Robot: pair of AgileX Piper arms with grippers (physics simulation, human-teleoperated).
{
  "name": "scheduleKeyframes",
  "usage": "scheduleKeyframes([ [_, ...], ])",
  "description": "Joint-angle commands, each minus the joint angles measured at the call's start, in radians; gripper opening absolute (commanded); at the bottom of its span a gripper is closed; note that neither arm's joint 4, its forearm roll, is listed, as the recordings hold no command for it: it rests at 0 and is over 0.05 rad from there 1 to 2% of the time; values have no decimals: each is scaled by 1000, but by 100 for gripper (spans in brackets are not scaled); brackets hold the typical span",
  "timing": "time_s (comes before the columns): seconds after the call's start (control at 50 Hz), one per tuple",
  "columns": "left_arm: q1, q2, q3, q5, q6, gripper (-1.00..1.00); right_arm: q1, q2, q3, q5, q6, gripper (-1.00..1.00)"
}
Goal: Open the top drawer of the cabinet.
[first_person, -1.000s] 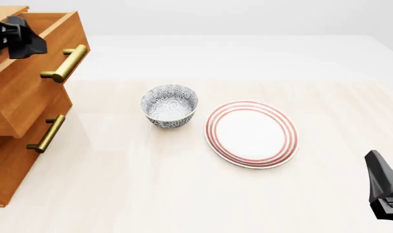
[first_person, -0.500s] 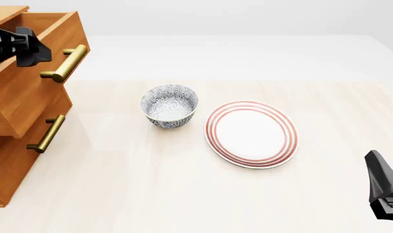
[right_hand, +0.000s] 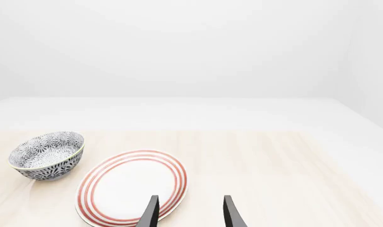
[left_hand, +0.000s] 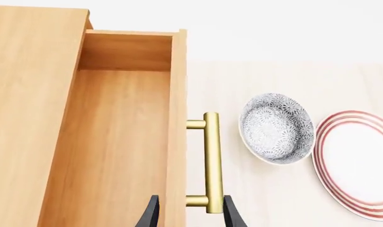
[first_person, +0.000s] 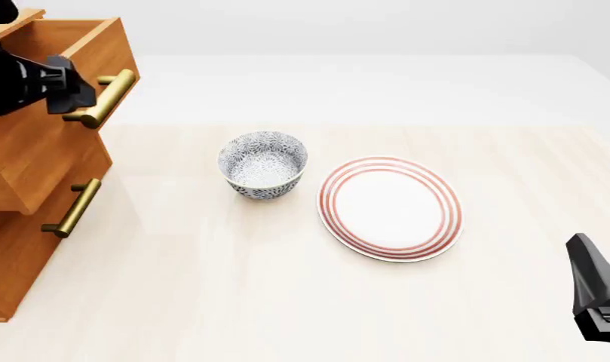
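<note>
The cabinet stands at the table's left edge. Its top drawer is pulled out, and its bare wooden inside shows in the left wrist view. The brass bar handle sticks out of the drawer front. My left gripper is open. In the left wrist view its fingers straddle the drawer front and the near end of the handle. My right gripper is open and empty at the table's near right, far from the cabinet, and also shows in the right wrist view.
A blue-patterned bowl sits left of centre on the table. A white plate with red rings lies just right of it. A lower drawer's brass handle shows below the top drawer.
My left gripper has moved right, from over the drawer's inside to the handle. The drawer, bowl, plate and right arm have not moved.
</note>
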Motion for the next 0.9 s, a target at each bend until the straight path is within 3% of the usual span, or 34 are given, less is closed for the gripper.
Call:
scheduleKeyframes([
  [0.02,-31,16,-6,4,3,100,0,0,0,0,0,100],
  [0.9,-166,23,-27,29,-46,100,0,1,0,-1,0,100],
])
